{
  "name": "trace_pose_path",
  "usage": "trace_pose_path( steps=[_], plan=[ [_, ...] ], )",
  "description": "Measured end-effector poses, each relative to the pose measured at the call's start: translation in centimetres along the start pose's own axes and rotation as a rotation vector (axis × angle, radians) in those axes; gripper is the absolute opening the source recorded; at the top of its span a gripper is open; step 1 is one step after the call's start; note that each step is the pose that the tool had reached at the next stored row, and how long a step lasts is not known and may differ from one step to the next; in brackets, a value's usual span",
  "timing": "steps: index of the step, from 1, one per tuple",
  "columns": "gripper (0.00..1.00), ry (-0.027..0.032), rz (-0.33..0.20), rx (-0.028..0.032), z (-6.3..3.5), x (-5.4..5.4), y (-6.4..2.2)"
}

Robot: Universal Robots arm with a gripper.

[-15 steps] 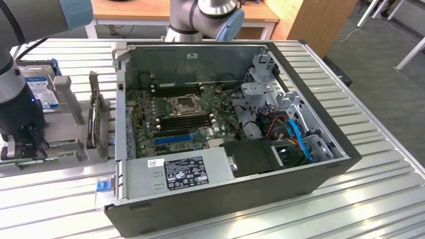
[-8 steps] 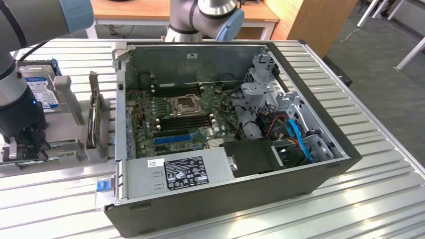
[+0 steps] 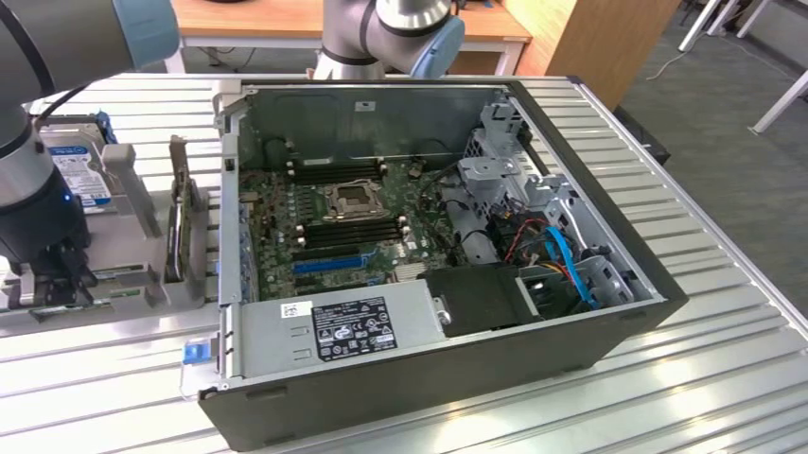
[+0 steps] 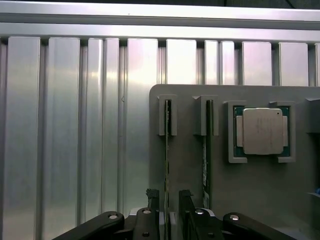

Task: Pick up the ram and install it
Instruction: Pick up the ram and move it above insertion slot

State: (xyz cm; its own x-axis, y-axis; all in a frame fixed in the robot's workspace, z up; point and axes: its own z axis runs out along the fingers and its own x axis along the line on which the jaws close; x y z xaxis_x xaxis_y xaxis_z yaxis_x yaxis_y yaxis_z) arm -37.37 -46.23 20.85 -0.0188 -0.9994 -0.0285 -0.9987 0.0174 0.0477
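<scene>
**Ram** (image 4: pixel 167 150): thin green stick, standing on edge in the outer slot of a grey holder (image 4: pixel 225 195), which lies on the slatted metal counter (image 4: pixel 75 130).

**Neighbours in the holder:** a second stick (image 4: pixel 206 150) in the next slot, just beside the ram. A processor (image 4: pixel 262 131) sits in its own recess beyond that.

**Tool** (image 4: pixel 168 200): open and empty, set over one end of the ram with one finger on either side. Neither finger is seen touching it. The ram's long axis runs away from the tool along the gap between the fingers, so the jaws face its flat sides.

**Computer case** (image 3: pixel 543 312): open on the counter with the main board (image 3: pixel 341 218) exposed. It is well apart from the tool, toward the exterior view's right.
</scene>
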Motion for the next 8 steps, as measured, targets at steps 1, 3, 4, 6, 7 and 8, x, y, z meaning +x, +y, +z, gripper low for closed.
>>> trace_pose_path(
  steps=[1,3,4,6,7,8],
  plan=[
    [0.30,-0.0003,0.000,0.0000,0.06,0.00,0.00],
    [0.30,-0.0007,0.000,0.0000,0.16,0.00,-0.01],
    [0.30,-0.0009,0.000,0.0000,0.22,0.01,-0.01],
    [0.30,-0.0012,0.000,0.0000,0.33,0.01,-0.02],
    [0.30,-0.0012,0.000,0.0000,0.38,0.01,-0.02],
    [0.30,-0.0014,0.000,0.0000,0.44,0.01,-0.02]
  ],
)
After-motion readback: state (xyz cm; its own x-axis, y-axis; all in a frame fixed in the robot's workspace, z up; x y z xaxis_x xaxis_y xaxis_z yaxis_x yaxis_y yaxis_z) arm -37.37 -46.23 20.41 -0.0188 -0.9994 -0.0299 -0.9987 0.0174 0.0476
